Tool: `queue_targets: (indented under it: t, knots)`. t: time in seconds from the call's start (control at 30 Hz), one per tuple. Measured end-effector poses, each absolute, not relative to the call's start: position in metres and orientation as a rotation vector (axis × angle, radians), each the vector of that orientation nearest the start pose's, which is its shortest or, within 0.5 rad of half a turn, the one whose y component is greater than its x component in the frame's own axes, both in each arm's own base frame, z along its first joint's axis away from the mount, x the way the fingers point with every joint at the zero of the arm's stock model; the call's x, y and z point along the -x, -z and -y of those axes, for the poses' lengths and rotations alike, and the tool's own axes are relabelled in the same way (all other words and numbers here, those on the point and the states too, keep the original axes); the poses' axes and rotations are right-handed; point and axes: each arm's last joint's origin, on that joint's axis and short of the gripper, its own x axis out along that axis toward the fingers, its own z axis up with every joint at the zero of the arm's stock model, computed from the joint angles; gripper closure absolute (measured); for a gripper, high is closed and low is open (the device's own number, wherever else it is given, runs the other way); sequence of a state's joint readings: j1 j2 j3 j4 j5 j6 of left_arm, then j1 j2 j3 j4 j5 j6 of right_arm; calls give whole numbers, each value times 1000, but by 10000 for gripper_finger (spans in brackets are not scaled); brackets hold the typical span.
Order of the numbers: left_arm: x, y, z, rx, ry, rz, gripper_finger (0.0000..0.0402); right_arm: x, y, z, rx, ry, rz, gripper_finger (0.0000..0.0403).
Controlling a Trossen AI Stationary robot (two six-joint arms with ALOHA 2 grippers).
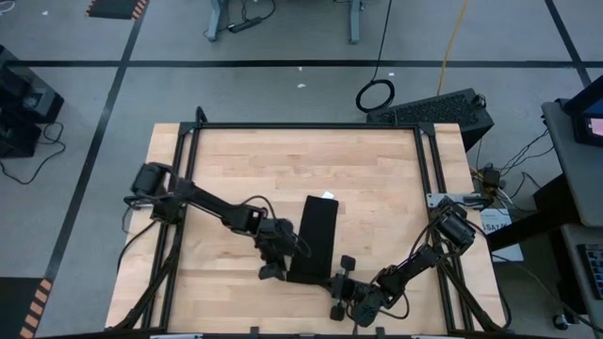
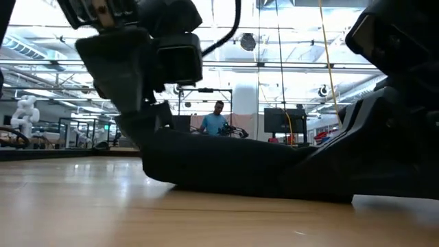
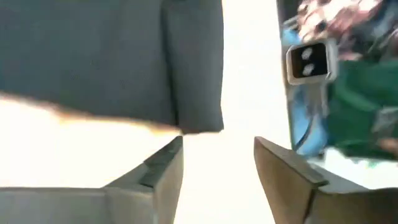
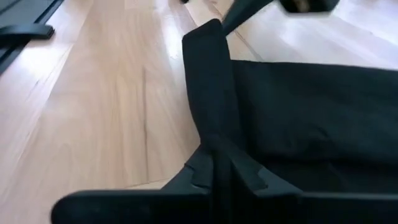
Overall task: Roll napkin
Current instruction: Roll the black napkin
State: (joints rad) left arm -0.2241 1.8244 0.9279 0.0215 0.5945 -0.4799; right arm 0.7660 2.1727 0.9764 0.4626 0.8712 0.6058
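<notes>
The black napkin (image 1: 316,237) lies folded into a long narrow strip on the wooden table (image 1: 245,160), with its white tag (image 1: 328,195) at the far end. My right gripper (image 1: 341,275) is at the strip's near right corner, shut on the cloth. My left gripper (image 1: 277,264) is open at the strip's near left corner. In the left wrist view the napkin's corner (image 3: 199,118) shows just ahead of the gripper (image 3: 217,152). I cannot tell whether a finger touches the corner. My right gripper (image 4: 214,167) pinches the napkin's near short edge (image 4: 214,140) between its two fingers, coming in low from the table's near right side. The pinched edge stands up as a ridge (image 4: 208,68) above the table. The rest of the strip lies flat.
Black frame rails (image 1: 429,169) run along the table's left, right and far sides. A black box (image 1: 433,108) lies beyond the far right corner. A person (image 2: 218,116) stands far off in the room. Bare wood lies left and right of the strip.
</notes>
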Motion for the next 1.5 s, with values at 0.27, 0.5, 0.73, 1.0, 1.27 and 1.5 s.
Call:
queue_targets:
  t: [0.27, 0.5, 0.73, 1.0, 1.27, 1.5]
  knots:
    - [-317, -167, 135, 47, 437, -792, 153, -290, -57, -244, -204, 279, -431, 393]
    - [-293, -163, 193, -363, 244, -609, 150, -292, -56, -242, -273, 289, -441, 392]
    - [-297, -131, 202, -497, 226, -643, 150, -294, -56, -241, -287, 275, -456, 392]
    - [-305, -103, 202, -562, 188, -640, 151, -294, -55, -240, -294, 277, -461, 392]
    - [-307, -99, 201, -562, 165, -642, 184, -294, -54, -240, -302, 276, -465, 392]
    - [-312, -97, 192, -537, 137, -672, 233, -294, -54, -240, -311, 251, -487, 392]
